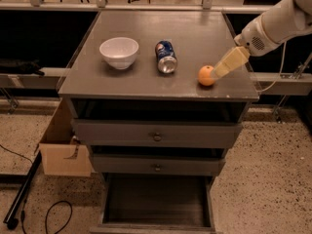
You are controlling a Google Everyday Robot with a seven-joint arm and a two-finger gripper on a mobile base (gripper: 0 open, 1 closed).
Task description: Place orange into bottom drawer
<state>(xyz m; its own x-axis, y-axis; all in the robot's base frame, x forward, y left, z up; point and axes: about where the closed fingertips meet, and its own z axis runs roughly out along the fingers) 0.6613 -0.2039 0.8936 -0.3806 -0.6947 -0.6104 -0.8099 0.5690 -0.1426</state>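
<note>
The orange [206,75] sits on the grey cabinet top [122,82] near its front right corner. My gripper [223,68] reaches in from the right on a white arm, its pale yellow fingers angled down-left with the tips right beside the orange. The bottom drawer [157,204] is pulled out at the foot of the cabinet, showing a dark bare interior.
A white bowl [119,52] and a blue soda can [165,57] lying on its side are on the cabinet top. Two upper drawers [156,135] with small knobs are above the open one. A cardboard box [63,150] and a cable [53,213] are on the floor at left.
</note>
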